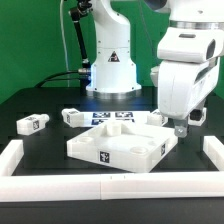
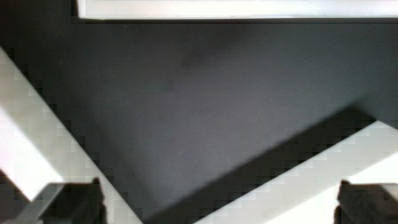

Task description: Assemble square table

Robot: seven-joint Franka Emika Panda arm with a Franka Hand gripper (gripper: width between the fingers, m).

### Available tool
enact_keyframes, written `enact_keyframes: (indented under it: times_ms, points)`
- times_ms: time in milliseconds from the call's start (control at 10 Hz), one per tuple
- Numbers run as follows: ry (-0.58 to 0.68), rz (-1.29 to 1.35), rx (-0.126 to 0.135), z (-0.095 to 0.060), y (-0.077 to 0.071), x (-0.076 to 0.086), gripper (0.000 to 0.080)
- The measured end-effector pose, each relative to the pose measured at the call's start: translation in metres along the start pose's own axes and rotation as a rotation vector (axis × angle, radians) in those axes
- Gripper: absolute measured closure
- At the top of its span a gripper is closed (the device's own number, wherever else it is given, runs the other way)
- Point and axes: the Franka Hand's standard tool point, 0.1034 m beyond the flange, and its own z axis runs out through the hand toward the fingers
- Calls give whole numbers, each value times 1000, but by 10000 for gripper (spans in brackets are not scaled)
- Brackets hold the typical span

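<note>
Gripper point(image 2: 214, 208) spread apart above dark table point(image 2: 196, 100); fingertips point(image 2: 63, 205) cropped, blurry.

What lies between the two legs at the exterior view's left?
Nothing. The exterior view shows only bare black table between the outer leg and the inner leg.

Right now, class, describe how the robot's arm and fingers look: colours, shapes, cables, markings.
The arm is glossy white, built of bulky rounded casings. Its column-shaped base carries a small dark triangular mark. A thin black cable hangs beside the base. The fingers are black and blocky.
</note>
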Motion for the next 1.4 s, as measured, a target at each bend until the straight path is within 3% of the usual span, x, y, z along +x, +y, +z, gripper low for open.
enact_keyframes:
  times_ms: [700,800,900,1100,1400]
  points:
    - [0,-5,1,1,-1,-4,150]
    - [3,-74,-2,4,-10,-23,150]
    - [-8,-55,10,6,-28,-53,150]
    - [-8,-39,17,18,-52,-93,150]
    - [-12,-43,22,17,-49,-88,150]
